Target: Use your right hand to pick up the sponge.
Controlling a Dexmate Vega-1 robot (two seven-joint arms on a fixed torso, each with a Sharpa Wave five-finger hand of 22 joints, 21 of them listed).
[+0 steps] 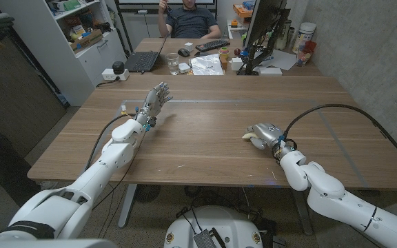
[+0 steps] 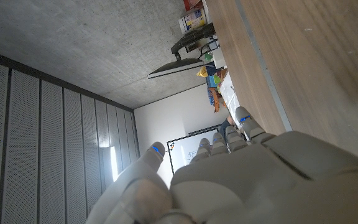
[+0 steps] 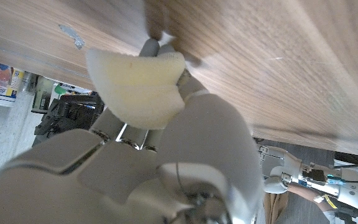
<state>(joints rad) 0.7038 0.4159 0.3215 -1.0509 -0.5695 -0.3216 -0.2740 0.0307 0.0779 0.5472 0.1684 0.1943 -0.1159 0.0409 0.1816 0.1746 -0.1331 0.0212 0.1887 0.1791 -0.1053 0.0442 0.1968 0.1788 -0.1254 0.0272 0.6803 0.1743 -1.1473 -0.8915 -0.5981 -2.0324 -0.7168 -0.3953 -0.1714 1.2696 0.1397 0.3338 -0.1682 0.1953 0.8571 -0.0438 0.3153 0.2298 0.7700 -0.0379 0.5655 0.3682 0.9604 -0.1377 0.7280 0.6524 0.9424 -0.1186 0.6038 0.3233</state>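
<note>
The right hand (image 1: 264,133) is curled down over the pale sponge (image 3: 138,84) on the table's (image 1: 205,148) right side, fingers closed on it, and the sponge bends in the grip. It looks light and soft, so a squeeze across its middle should hold.

Surface: a wooden table (image 1: 212,131) is seen, brown-grained.
Sponge (image 1: 251,140): pale yellow, held between the right hand's thumb and fingers.
Tape mark (image 1: 124,107): a small scrap, well apart from the sponge, near the table's left edge.
</note>
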